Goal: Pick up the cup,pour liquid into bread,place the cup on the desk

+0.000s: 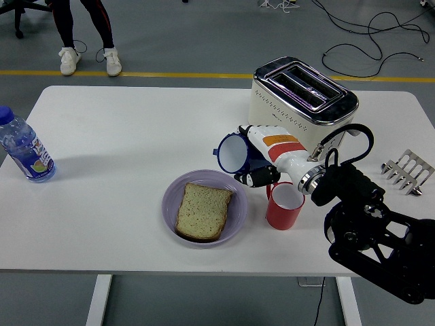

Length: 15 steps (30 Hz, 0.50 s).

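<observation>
While your right hand (262,163) grips the blue cup (233,152), tipped on its side above the purple plate's (239,210) far rim, you're into the pour. Next, bring its mouth over the bread slice (202,210) and tilt further.

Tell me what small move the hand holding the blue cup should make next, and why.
Probably carry it a little further left. The right hand grips the blue ceramic cup, already tipped on its side, but its mouth sits just beyond the purple plate's rim, not over the slice of bread.
</observation>
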Motion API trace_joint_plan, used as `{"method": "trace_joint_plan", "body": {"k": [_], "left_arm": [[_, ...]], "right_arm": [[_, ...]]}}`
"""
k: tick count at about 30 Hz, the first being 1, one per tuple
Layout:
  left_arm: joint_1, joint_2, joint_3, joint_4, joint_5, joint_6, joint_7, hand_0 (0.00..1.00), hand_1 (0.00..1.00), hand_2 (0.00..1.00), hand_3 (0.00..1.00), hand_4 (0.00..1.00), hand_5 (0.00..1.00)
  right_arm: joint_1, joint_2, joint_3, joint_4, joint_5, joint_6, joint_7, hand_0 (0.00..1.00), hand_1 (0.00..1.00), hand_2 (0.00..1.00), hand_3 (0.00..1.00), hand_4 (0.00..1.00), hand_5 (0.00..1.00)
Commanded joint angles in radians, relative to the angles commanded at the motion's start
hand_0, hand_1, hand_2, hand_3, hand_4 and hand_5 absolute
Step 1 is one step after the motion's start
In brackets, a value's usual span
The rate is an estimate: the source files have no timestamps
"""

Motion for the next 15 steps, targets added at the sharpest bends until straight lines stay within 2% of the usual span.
{"method": "trace_joint_plan", "body": {"k": [11,15], "left_arm": [[-0.003,0.002,0.002,0.0,-0.006,0.0,0.001,0.663,0.704,0.726,0.632,0.39,0.926],[-0.002,0.002,0.0,0.0,-0.005,-0.001,0.004,0.663,0.704,0.727,0.632,0.389,0.927]], "right_arm": [[0.16,0.044,-0.148,-0.076,-0.105,0.024,-0.004,0.34,0.329,0.506,0.538,0.676,0.002],[0.216,0.076,-0.187,-0.115,-0.107,0.024,-0.001,0.344,0.334,0.506,0.539,0.675,0.002]]}}
